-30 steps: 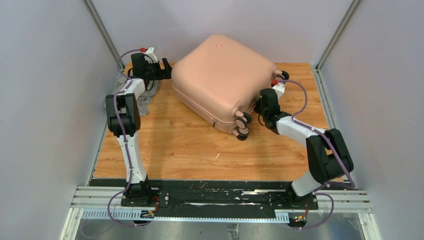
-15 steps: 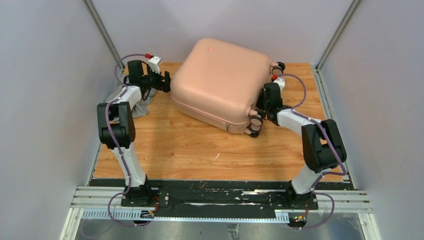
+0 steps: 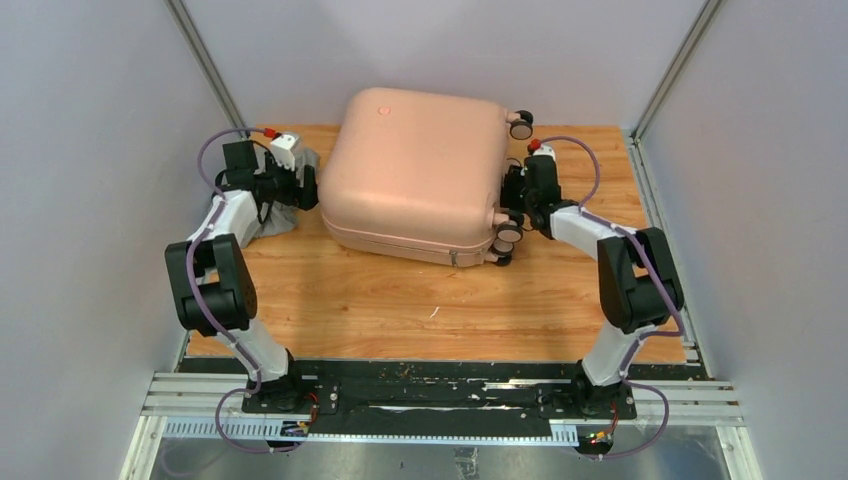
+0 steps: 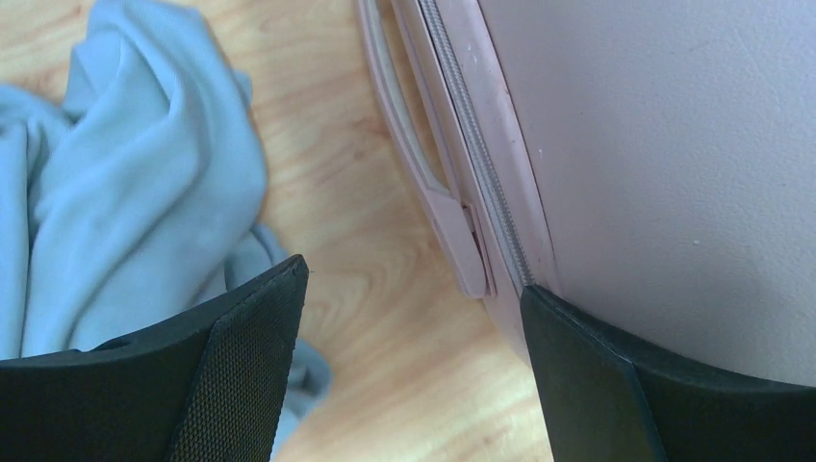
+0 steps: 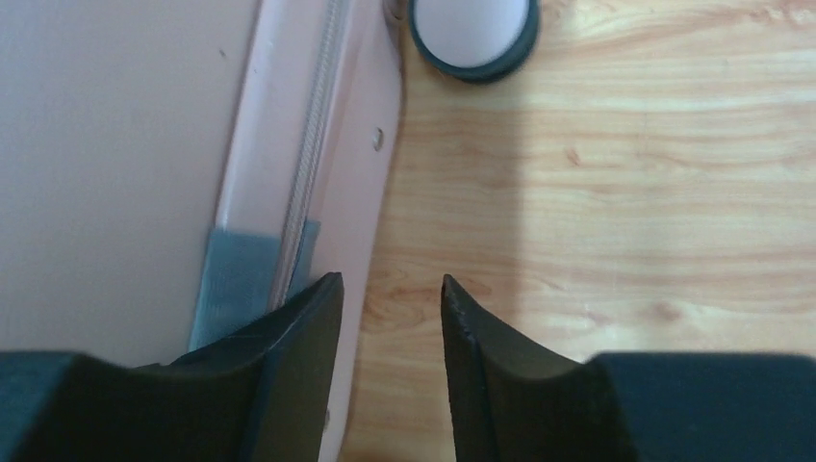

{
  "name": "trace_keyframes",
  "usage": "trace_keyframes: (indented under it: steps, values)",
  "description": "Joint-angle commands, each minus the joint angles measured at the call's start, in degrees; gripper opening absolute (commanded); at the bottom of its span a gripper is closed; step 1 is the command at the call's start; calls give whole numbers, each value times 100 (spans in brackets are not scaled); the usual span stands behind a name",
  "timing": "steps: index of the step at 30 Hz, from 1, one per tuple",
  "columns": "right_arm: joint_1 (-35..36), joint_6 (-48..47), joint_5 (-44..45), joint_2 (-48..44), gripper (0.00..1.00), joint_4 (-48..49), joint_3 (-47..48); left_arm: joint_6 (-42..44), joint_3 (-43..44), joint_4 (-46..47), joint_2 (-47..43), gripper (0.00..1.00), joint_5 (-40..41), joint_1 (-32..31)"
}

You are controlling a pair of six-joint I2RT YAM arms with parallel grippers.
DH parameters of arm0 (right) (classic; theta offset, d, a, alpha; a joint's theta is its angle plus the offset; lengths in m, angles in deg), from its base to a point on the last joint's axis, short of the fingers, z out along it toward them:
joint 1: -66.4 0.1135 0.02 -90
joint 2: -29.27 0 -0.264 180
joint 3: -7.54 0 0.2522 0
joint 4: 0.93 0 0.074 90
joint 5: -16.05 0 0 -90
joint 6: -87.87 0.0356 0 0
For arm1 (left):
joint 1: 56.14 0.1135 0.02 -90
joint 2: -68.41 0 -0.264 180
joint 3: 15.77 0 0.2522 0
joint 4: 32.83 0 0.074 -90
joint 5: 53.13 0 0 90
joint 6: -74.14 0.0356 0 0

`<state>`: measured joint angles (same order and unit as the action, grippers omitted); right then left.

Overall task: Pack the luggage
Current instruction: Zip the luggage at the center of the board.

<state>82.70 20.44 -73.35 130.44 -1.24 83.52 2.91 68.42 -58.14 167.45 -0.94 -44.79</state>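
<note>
Bright, even overhead light, soft shadows beside the luggage (image 3: 415,165), wrist views slightly soft.

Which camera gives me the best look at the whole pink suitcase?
The top external view: the suitcase lies whole in frame, closed, flat on the table. The left wrist view shows only a strip of shell with its zipper and side handle; the right wrist view only an edge with one wheel.

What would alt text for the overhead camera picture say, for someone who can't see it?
A closed pale pink suitcase lies flat on a wooden table, a robot arm at each side. The left gripper sits by its left edge, near a grey-blue cloth; the right gripper is by its wheels.
</note>
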Motion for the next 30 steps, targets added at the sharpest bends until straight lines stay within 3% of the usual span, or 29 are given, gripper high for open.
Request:
trace_keyframes:
  steps: [1, 4, 9, 17, 22, 26, 30]
  values:
    - [-26, 304, -348, -1168, 52, -220, -542, -257, -419, -788, -850, 88, -636, -126]
    - [-392, 657, 282, -2178, 61, -385, -1543, -346, -554, -819, -1136, 88, -385, -110]
    - [-496, 827, 285, -3868, 69, -1097, -2551, -607, -590, -769, -1306, 89, -118, -84]
    - [-390, 1217, -492, -5961, 67, -2464, -3672, -1021, -503, -743, -1309, 89, -27, 66]
    - [-431, 1411, 169, -6678, 70, -3428, -3811, -1062, -565, -759, -1399, 89, -116, 68]
    - [-430, 1411, -82, -6961, 57, -3913, -3559, -999, -588, -830, -1432, 89, -96, 68]
    - [-432, 1618, -1181, -6992, 51, -3336, -3547, -1020, -645, -804, -1448, 89, -130, 69]
